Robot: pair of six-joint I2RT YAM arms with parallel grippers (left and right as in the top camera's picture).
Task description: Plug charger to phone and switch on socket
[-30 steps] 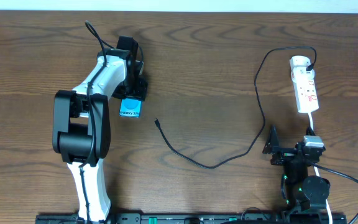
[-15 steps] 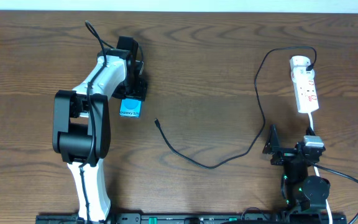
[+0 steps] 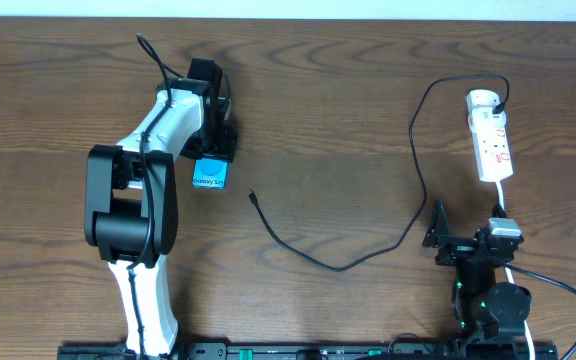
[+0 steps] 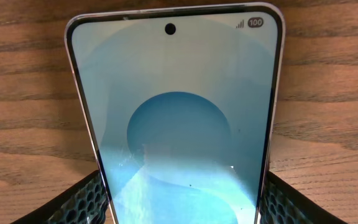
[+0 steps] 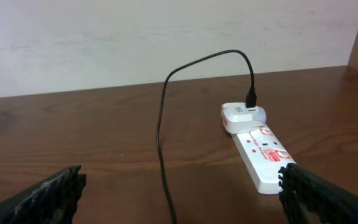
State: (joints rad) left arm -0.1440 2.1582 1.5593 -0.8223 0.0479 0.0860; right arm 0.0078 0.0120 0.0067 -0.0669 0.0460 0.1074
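Note:
The phone (image 3: 209,178) lies flat on the wooden table with its cyan screen up; it fills the left wrist view (image 4: 179,93). My left gripper (image 3: 213,155) (image 4: 182,202) is shut on the phone's middle, a finger against each long side. The charger cable (image 3: 338,266) runs from the socket (image 3: 491,135) across the table to its free plug tip (image 3: 253,197), right of the phone and apart from it. My right gripper (image 3: 466,238) (image 5: 182,193) is open and empty, in front of the socket (image 5: 260,152), with the cable (image 5: 161,124) between its fingers' lines.
A white adapter (image 5: 241,114) holding the cable sits in the socket's far rounded end. The socket's white cord (image 3: 503,205) runs toward the right arm's base. A pale wall (image 5: 166,37) stands behind the table's back edge.

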